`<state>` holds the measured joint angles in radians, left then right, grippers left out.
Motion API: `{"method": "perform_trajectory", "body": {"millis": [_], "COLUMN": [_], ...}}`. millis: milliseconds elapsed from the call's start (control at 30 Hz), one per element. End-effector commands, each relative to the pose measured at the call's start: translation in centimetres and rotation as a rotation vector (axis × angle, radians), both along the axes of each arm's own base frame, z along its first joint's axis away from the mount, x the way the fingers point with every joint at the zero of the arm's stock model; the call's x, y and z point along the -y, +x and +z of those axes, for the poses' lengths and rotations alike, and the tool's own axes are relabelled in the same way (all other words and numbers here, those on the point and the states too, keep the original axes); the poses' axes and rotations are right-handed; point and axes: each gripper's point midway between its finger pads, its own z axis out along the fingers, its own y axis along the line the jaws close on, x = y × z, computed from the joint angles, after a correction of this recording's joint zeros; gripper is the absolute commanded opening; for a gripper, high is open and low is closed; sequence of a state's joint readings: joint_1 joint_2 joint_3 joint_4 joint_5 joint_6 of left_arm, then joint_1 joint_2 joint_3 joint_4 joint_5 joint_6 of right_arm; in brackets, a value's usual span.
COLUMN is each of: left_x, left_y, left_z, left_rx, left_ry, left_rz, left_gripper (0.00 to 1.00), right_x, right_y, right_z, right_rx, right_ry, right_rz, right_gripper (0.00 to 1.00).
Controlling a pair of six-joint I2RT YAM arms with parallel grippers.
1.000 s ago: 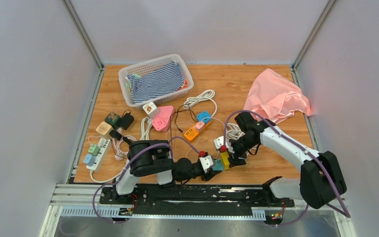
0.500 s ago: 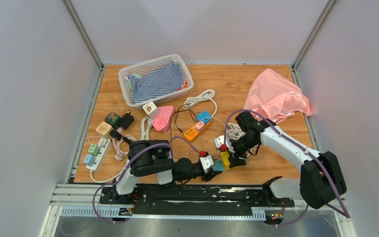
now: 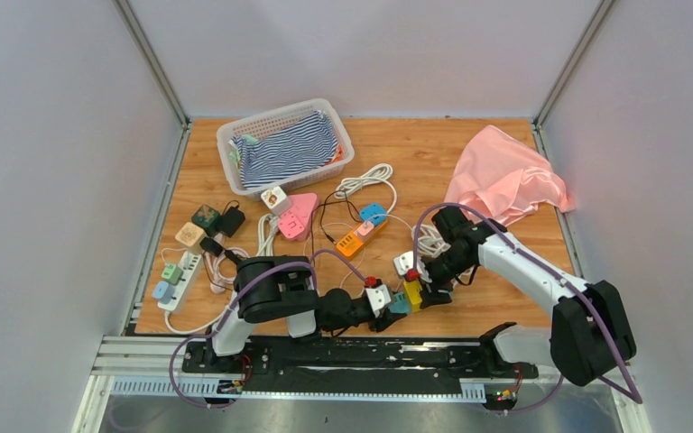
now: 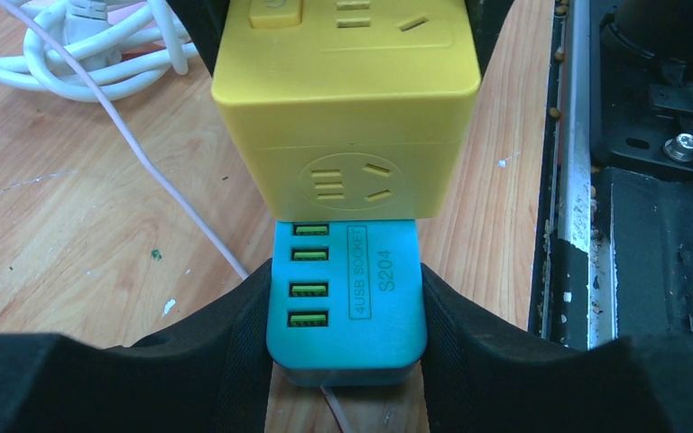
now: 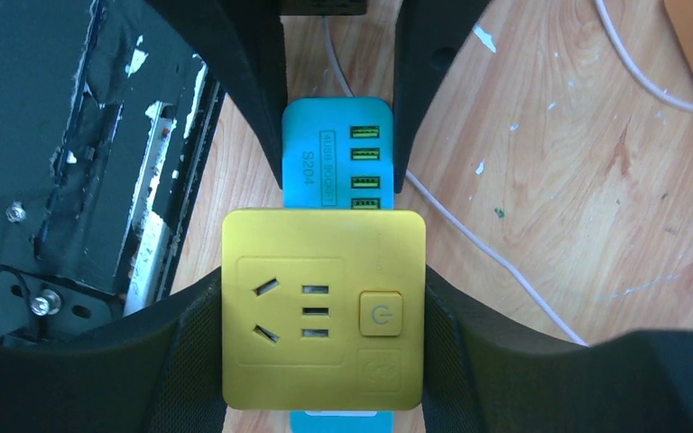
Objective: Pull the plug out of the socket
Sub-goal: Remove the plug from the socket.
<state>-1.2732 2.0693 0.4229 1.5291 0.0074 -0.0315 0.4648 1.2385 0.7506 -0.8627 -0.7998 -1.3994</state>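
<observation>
Left wrist view gives the clearest writing. The blue socket (image 4: 347,307) has a boxed label reading "4USB SOCKET", with "S204" beside it and a column of four green USB slots next to that. The left claw (image 4: 347,302) is partly closed, and its two black fingers press on the socket's sides and hold it. The socket runs on beneath the yellow plug cube (image 4: 343,99), just under a moulded outlet pattern on the cube's side.

In the right wrist view the right claw (image 5: 323,316) is partly closed and clamped on two opposite sides of the cube. The cube's top face shows a five-hole outlet and a square button with a power symbol (image 5: 380,314). An embossed mark below the button is too faint to read.

Socket and cube lie at the middle of the near edge of the wooden table (image 3: 469,149), just beside a black metal rail (image 3: 352,352). The wood has pale scratches and small white and dark specks. A coil of white cable (image 4: 99,54) lies near the cube. A white basket (image 3: 235,135) holding striped cloth sits toward the far left corner. A pink cloth (image 3: 505,180) lies by the right edge. Plain pale walls (image 3: 361,54) close in the table on three sides.
</observation>
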Motion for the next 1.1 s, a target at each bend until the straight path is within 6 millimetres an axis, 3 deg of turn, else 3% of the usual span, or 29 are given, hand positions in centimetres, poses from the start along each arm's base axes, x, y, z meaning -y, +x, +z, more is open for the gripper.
{"method": "perform_trajectory", "body": {"millis": [0, 100, 233, 333, 400, 600, 667, 767, 833, 1067], "left_x": [0.2, 0.2, 0.2, 0.2, 0.2, 0.3, 0.3, 0.3, 0.3, 0.3], "left_y": [-0.5, -0.4, -0.5, -0.5, -0.4, -0.5, -0.6, -0.5, -0.5, -0.6], "left_z": [-1.2, -1.2, -1.1, -1.1, -1.1, -1.2, -1.2, -1.2, -1.1, -1.2], "left_rx": [-0.006, -0.005, -0.004, -0.004, -0.002, -0.003, -0.003, -0.004, -0.003, -0.005], "left_ry": [0.023, 0.022, 0.021, 0.021, 0.021, 0.022, 0.023, 0.023, 0.022, 0.022], "left_rz": [-0.024, -0.023, -0.026, -0.026, -0.025, -0.028, -0.031, -0.032, -0.032, -0.034], "left_gripper": [0.00, 0.00, 0.00, 0.00, 0.00, 0.00, 0.00, 0.00, 0.00, 0.00], "right_x": [-1.3, -1.5, -1.7, -2.2, -2.5, -2.5, -2.5, -2.6, -2.6, -2.5], "right_y": [1.7, 0.7, -2.5, -3.5, -2.8, 1.8, 1.2, -1.8, -2.5, 1.0], "right_z": [1.8, 1.9, 2.1, 2.5, 2.5, 1.6, 1.7, 2.4, 2.8, 1.5], "right_rx": [-0.076, -0.117, -0.143, -0.160, -0.171, -0.186, -0.191, -0.195, -0.190, -0.176], "right_ry": [0.033, 0.051, 0.130, 0.151, 0.140, -0.005, 0.013, 0.108, 0.136, 0.025], "right_rz": [-0.144, -0.107, 0.057, 0.095, 0.065, -0.192, -0.170, -0.006, 0.027, -0.145], "right_gripper": [0.00, 0.00, 0.00, 0.00, 0.00, 0.00, 0.00, 0.00, 0.00, 0.00]}}
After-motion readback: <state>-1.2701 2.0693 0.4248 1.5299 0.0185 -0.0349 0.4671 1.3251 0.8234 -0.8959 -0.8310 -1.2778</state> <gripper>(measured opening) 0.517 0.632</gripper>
